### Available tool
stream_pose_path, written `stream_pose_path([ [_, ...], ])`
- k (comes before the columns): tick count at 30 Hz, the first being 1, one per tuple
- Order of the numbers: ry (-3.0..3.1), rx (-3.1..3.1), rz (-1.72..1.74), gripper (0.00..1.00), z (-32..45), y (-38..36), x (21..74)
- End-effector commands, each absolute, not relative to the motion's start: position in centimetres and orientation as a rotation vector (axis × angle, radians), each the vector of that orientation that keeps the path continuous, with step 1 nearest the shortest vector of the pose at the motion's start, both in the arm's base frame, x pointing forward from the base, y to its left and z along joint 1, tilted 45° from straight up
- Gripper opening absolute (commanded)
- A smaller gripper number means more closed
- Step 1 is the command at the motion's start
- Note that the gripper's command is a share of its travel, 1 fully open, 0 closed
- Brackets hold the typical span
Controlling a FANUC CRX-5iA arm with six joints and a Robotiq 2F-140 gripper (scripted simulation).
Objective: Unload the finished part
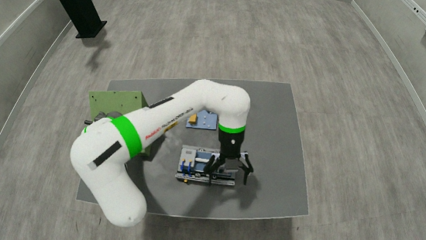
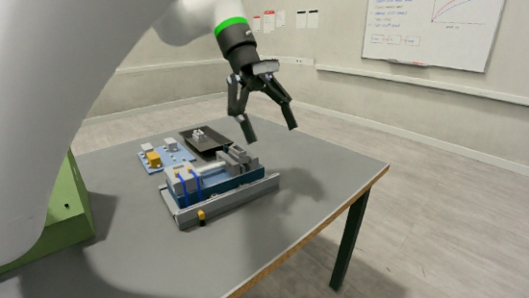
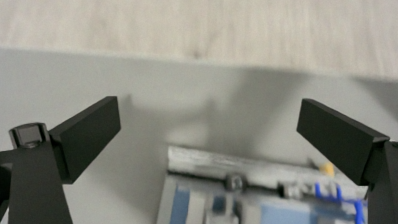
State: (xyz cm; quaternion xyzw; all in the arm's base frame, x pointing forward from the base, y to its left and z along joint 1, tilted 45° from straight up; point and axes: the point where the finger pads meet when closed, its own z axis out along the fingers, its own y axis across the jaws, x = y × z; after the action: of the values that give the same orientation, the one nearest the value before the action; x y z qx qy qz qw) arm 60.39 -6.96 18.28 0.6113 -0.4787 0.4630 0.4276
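Black fingers [image 2: 267, 127] spread fully wide (nothing gripped, touching nothing), hanging above the vise [image 2: 218, 185].

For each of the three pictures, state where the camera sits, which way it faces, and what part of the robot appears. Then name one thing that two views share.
Top: overhead, facing down at the table; shows the whole white arm and the open tool.
Exterior: off a table corner, facing across toward the wall whiteboard; shows forearm and tool.
Wrist: on the arm's wrist, facing down between the fingers; shows only those.
Shared: all three show the vise.
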Motion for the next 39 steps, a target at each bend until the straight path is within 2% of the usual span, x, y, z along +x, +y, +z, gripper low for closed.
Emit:
stream_pose_path([
  [1,-1.347,1.614,1.066,1.0,16.5,-5.8,59.1],
  [8,-1.521,1.725,0.958,1.0,14.1,-2.8,57.7],
  [13,-1.707,1.852,0.824,1.0,11.7,1.8,56.4],
  [18,-1.719,1.86,0.815,1.0,11.6,2.2,56.3],
  [19,-1.719,1.86,0.815,0.1,11.6,2.2,56.3],
  [39,-1.719,1.86,0.815,0.1,11.6,2.2,56.3],
])
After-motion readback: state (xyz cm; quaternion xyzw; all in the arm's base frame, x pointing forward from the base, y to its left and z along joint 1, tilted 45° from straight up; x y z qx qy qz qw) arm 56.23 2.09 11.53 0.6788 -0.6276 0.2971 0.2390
